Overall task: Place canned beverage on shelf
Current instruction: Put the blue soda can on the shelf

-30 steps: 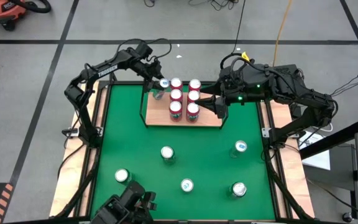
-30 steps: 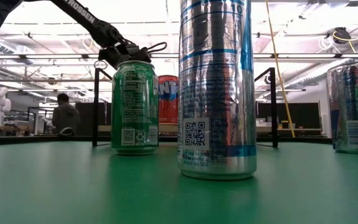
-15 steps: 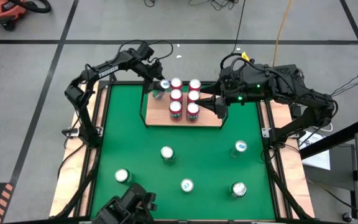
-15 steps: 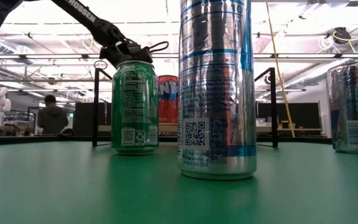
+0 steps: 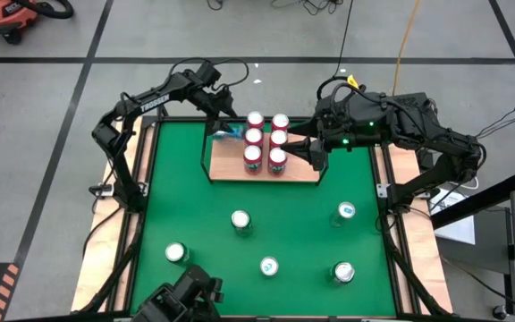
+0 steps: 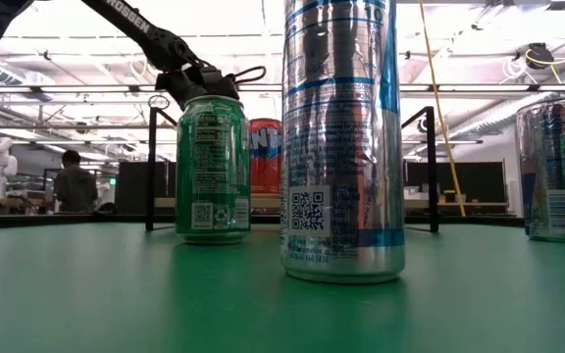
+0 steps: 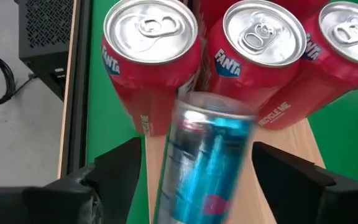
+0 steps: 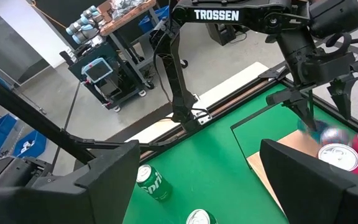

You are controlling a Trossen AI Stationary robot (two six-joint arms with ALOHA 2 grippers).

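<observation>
Left gripper (image 7: 204, 180) over the 10 o'clock corner of the shelf (image 5: 231, 166), fingers spread and gripping nothing — blue can (image 7: 205, 163) loose between them, leaning and blurred, just at 9 o'clock of the red cans (image 5: 266, 141). Best to let go only with the base flat on the board, then lift straight up — no sideways drag, given a tall, slim can likely to topple. Right gripper (image 5: 314, 152) waiting at the shelf's 3 o'clock edge, open and empty.

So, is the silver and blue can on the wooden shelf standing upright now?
No, in the left wrist view the silver and blue can is tilted and blurred between the open left end effector fingers.
</observation>
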